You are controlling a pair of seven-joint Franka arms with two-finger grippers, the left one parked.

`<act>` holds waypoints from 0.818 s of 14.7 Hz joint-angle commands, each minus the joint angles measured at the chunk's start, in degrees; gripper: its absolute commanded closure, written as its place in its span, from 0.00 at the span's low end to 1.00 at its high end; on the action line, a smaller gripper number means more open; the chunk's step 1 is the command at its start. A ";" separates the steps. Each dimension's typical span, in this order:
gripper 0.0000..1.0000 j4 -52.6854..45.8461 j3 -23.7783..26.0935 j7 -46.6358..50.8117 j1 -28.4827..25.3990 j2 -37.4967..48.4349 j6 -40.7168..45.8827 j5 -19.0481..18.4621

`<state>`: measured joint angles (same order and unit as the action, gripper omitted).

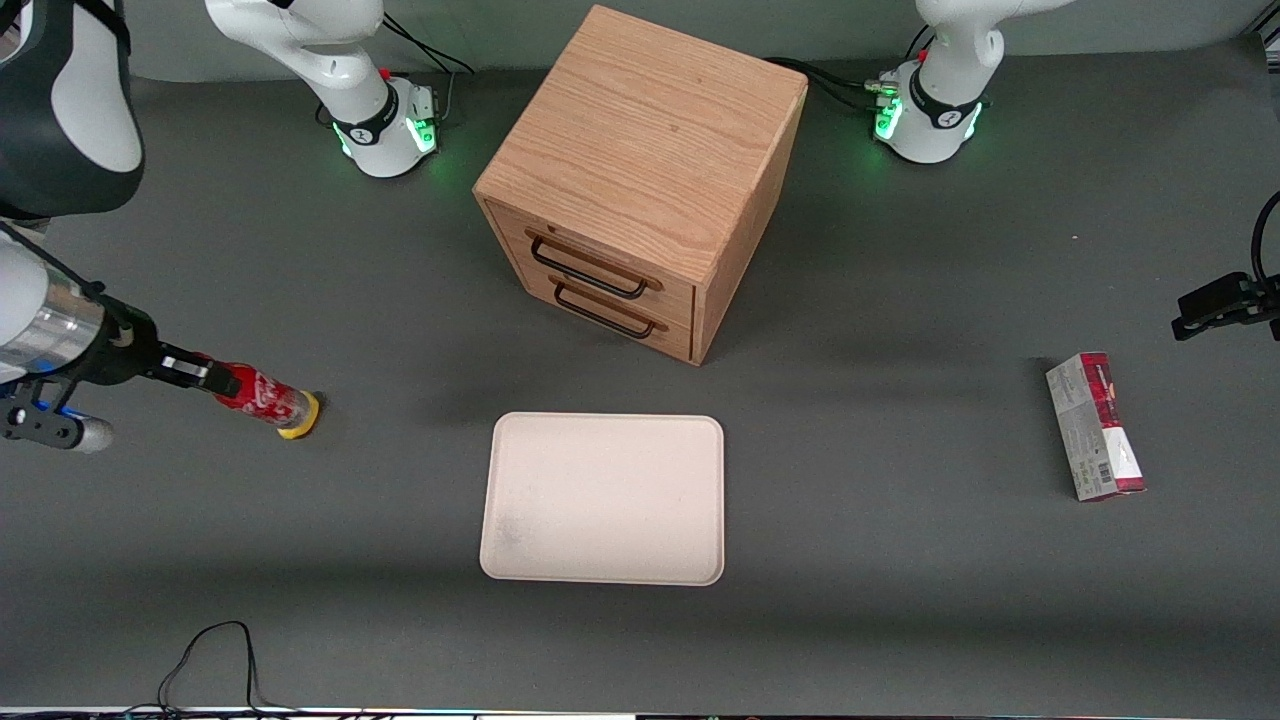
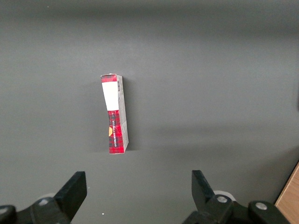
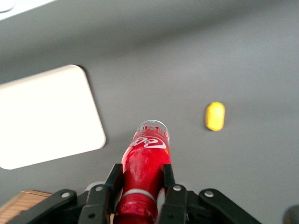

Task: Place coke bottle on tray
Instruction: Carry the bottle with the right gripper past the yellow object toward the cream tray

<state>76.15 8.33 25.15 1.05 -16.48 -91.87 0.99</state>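
At working arm's end | gripper fingers pinching coke bottle | tray well apart

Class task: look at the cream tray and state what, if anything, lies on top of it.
Nothing lies on the tray; its whole surface shows. The coke bottle is held in the gripper toward the working arm's end of the table.

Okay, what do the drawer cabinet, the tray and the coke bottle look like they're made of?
Drawer cabinet: light wood or veneer, visible grain, dark metal-looking handles.
Tray: matte cream, probably plastic; smooth, rounded corners.
Coke bottle, gripped in the hand near the working arm's end: glossy red label, clear base, likely plastic or glass.
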 commanded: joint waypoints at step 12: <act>1.00 -16.65 9.95 20.20 -8.51 -28.76 -15.69 -10.57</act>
<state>63.48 17.82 43.57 -6.59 -41.02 -105.91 -7.47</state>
